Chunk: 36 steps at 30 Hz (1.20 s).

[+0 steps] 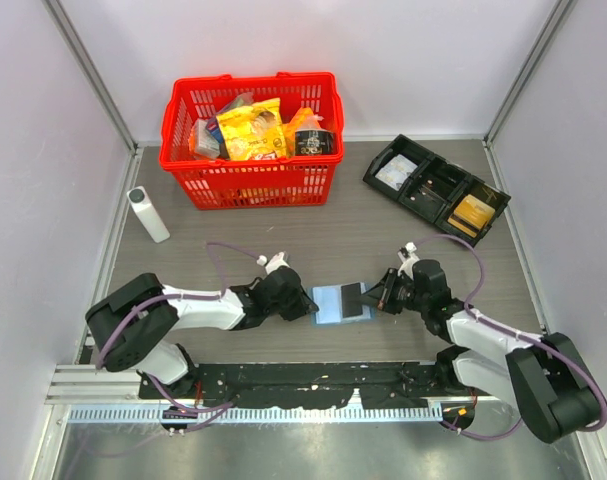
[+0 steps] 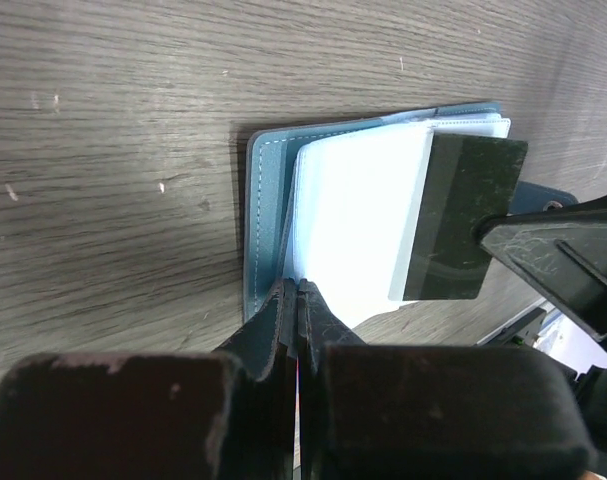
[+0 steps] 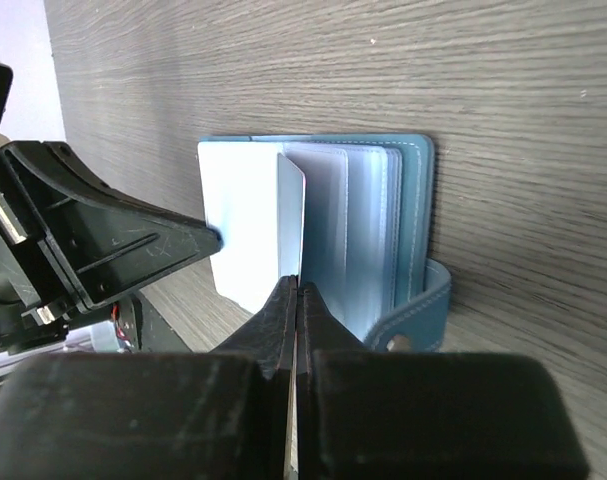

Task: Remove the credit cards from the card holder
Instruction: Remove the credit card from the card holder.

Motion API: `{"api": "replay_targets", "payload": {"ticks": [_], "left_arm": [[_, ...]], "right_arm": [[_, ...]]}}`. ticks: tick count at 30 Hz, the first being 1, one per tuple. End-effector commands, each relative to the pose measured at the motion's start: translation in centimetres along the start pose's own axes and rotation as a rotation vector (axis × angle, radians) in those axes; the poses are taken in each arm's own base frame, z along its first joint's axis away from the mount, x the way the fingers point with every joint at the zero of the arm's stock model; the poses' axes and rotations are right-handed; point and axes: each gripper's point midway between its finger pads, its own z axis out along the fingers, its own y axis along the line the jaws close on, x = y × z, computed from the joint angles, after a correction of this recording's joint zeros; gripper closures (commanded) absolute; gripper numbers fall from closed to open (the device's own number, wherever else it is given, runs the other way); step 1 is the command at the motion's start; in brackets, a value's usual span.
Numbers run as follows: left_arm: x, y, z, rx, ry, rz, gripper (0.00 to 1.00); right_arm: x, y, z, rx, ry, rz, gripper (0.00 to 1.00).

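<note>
**Top view.** The card holder [image 1: 328,304] is lying open on the surface [image 1: 283,225], between my two arms. My left end effector [image 1: 308,300] is bearing on its left edge. My right end effector [image 1: 375,298] is meeting its right side, where a dark credit card [image 1: 351,297] is showing. A red basket [image 1: 251,172] of packets is sitting at the far side. To its right, a black tray [image 1: 423,185] is carrying an orange-yellow item in its right-hand end compartment.

**Left wrist view.** My left fingers [image 2: 281,315] are pressing together, pinching the near edge of the holder where the blue cover and white sleeves meet. The dark card [image 2: 463,215] is tilting up over the sleeves, with the other end effector gripping its far edge.

**Right wrist view.** My right fingers [image 3: 279,312] are pressing together on the card [image 3: 291,215], which is showing edge-on and upright over the open sleeves. I cannot tell whether it is fully clear of its sleeve.
</note>
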Motion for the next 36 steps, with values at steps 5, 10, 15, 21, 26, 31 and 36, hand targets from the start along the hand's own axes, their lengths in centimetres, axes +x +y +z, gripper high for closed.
{"api": "replay_targets", "payload": {"ticks": [5,10,15,21,26,31,36], "left_arm": [[-1.7,2.5,-1.6,-0.126,-0.067,0.100,0.99],[-3.4,1.3,-3.7,-0.129,-0.121,0.132,0.71],[-5.8,-1.1,-7.1,-0.092,-0.201,0.148,0.46],[-9.3,-3.9,-12.2,-0.030,-0.264,0.137,0.28],[-11.5,-6.2,-15.3,0.088,-0.272,0.093,0.22],[-12.1,-7.8,-16.4,0.159,-0.256,0.057,0.18],[-12.6,-8.8,-16.7,0.206,-0.265,-0.003,0.17]], "right_arm": [[-2.9,-0.5,-2.2,0.177,-0.083,-0.078,0.99],[-4.4,0.7,-3.4,0.208,-0.115,-0.109,0.99],[-6.7,2.6,-5.3,0.260,-0.169,-0.188,0.99],[-9.4,7.0,-6.7,0.291,-0.229,-0.377,0.99],[-9.2,11.0,-5.8,0.389,-0.255,-0.627,0.99],[-7.0,14.2,-4.1,0.474,-0.252,-0.926,0.99],[-6.6,16.8,-4.0,0.494,-0.345,-1.124,0.99]]}}
